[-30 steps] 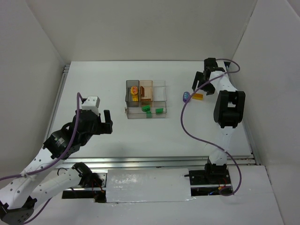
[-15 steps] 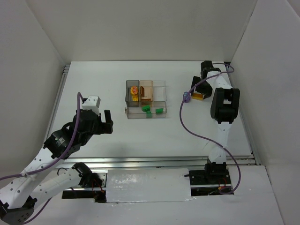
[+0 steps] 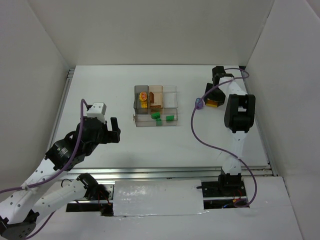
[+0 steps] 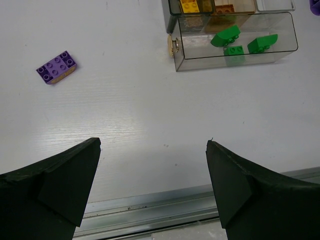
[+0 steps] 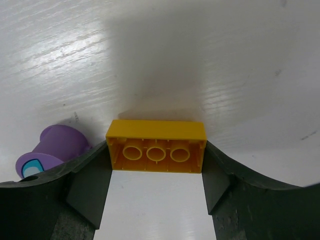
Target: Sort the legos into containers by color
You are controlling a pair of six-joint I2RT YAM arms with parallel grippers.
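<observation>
A yellow lego (image 5: 156, 145) lies on its side on the table, hollow underside facing the right wrist camera. My right gripper (image 5: 156, 152) has closed onto it, one finger against each short end; from above it is at the far right (image 3: 213, 97). A purple rounded piece (image 5: 55, 147) sits just left of the brick. The clear divided tray (image 3: 172, 91) holds green legos (image 4: 235, 42) in its long compartment and yellow (image 3: 144, 102) and orange-brown (image 3: 156, 102) ones in small compartments. A purple lego (image 4: 56, 67) lies loose on the table. My left gripper (image 4: 154, 145) hangs open and empty.
White walls close in the table on three sides. A metal rail (image 4: 150, 212) runs along the near edge under the left gripper. The right arm's purple cable (image 3: 197, 130) loops over the table between the tray and the arm.
The right gripper has come down over the yellow lego and narrowed its fingers onto the brick's ends. The left arm has not moved.
</observation>
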